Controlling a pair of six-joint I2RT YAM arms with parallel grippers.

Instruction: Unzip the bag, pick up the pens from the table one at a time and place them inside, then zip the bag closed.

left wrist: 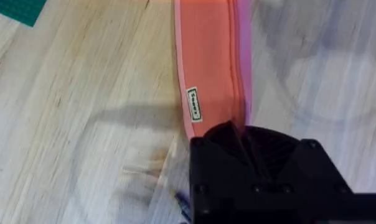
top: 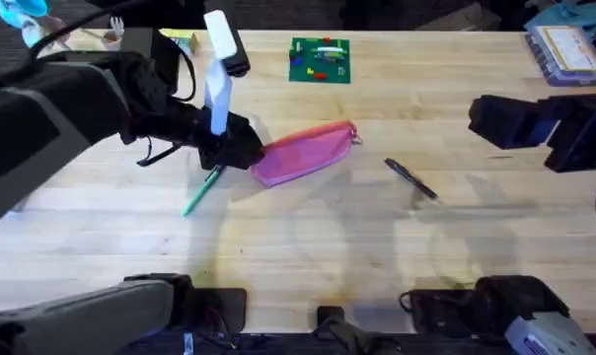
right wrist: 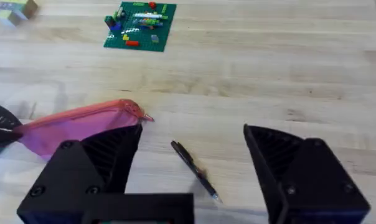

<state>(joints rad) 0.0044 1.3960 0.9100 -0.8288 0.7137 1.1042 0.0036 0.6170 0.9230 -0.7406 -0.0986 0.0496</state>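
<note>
Presently, the task appears to be at its opening step. Toward the left of the table, the green pen lies loose, just beside the left end of the bag. The left gripper is pinched on that left end, apparently to anchor it; in its wrist view the fingers meet on the pink fabric. The bag is held up near the table's middle, its zipper apparently still shut, the red pull at its right end. Right of it, apart, lies the black pen. The right gripper hovers spread wide, holding nothing. Unzipping, loading both pens and closing all remain outstanding.
</note>
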